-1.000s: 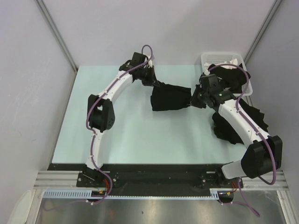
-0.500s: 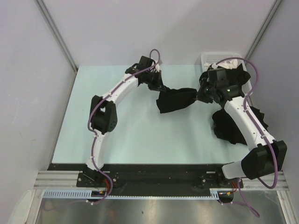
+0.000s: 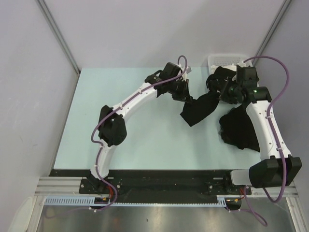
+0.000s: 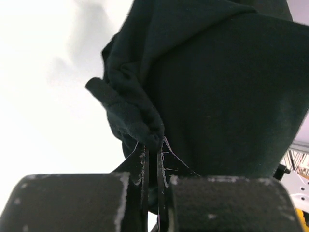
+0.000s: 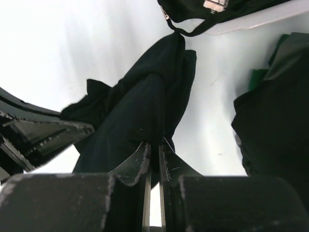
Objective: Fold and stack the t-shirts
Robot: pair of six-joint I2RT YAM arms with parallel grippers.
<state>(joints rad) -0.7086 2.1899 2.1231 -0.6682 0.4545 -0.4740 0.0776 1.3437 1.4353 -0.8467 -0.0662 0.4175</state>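
**Item 1, the garment.** 1 plain black soft cloth t-shirt (image 3: 199,110) hangs bunched between the 2 arms, over the far right part of the pale green table (image 3: 135,125). Its lower edge looks close to the surface; contact cannot be confirmed. It is gathered and creased, not spread flat, but this shirt is judged already folded into a small rectangle.

**Item 2, the grips.** The left gripper (image 4: 151,147) is pinched tight on a rolled edge of the shirt, fingers nearly meeting. The right gripper (image 5: 153,147) is likewise clamped on a fold at the opposite side. Holding 2 separate points is judged to be the means of carrying the folded shirt to the heap at the right.

**Item 3, the surroundings.** A dark heap of further black t-shirts (image 3: 239,129) lies on the table just right of the held one, under the right arm. A white slotted plastic basket (image 3: 226,60) stands at the far right corner, with a black garment bearing a white label (image 5: 193,9) in it.

**Item 4, risk.** Uneven tension could leave the shirt twisted when lowered.
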